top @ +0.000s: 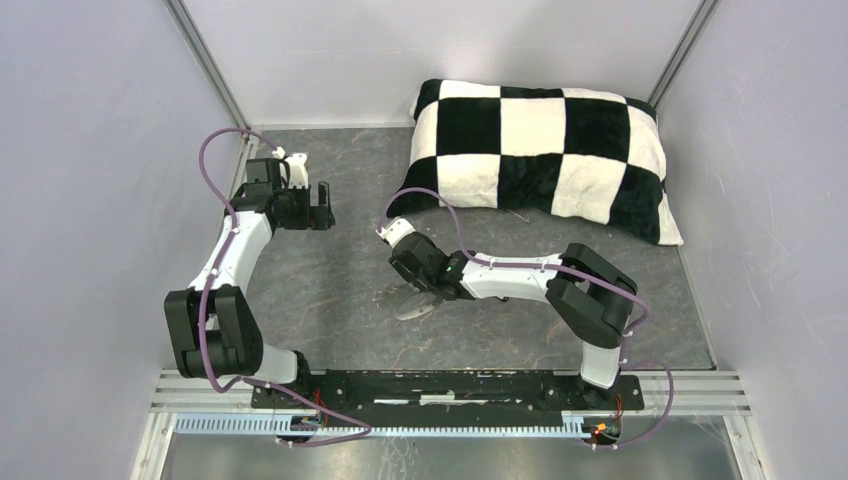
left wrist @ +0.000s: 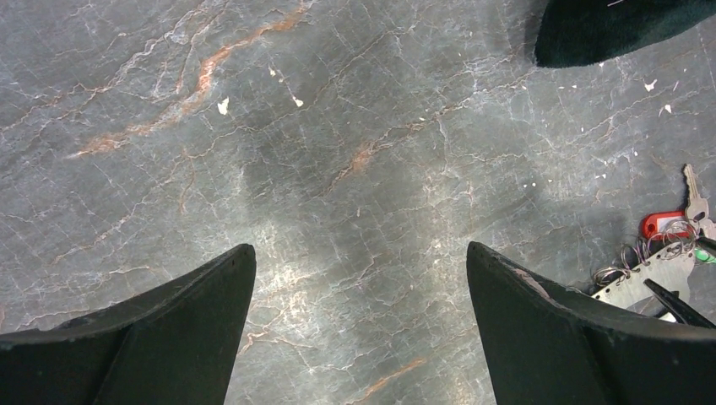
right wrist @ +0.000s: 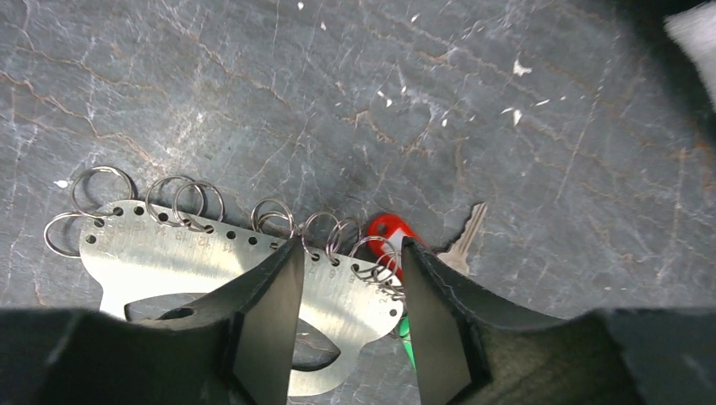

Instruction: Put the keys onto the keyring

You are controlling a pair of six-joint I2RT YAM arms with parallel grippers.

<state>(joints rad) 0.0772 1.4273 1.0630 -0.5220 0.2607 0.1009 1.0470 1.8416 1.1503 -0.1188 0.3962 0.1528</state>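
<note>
The keyring [right wrist: 169, 253] is a flat metal plate with a row of small split rings along its edge, lying on the marbled table. A red-tagged key [right wrist: 386, 229] with its silver blade [right wrist: 464, 240] lies at the plate's right end, and a green tag [right wrist: 405, 329] peeks out below it. My right gripper [right wrist: 351, 245] hangs low over that end. Its jaws are half closed, with the plate's corner and rings in view between them. The left finger overlaps the plate. My left gripper [left wrist: 360, 248] stands wide open over bare table, with the keyring [left wrist: 654, 274] and red tag [left wrist: 660, 223] off to its right.
A black-and-white checked pillow [top: 540, 150] lies at the back right of the table. Grey walls close in both sides. The left arm [top: 240, 240] stands by the left wall, and the right arm [top: 520, 275] reaches across the middle.
</note>
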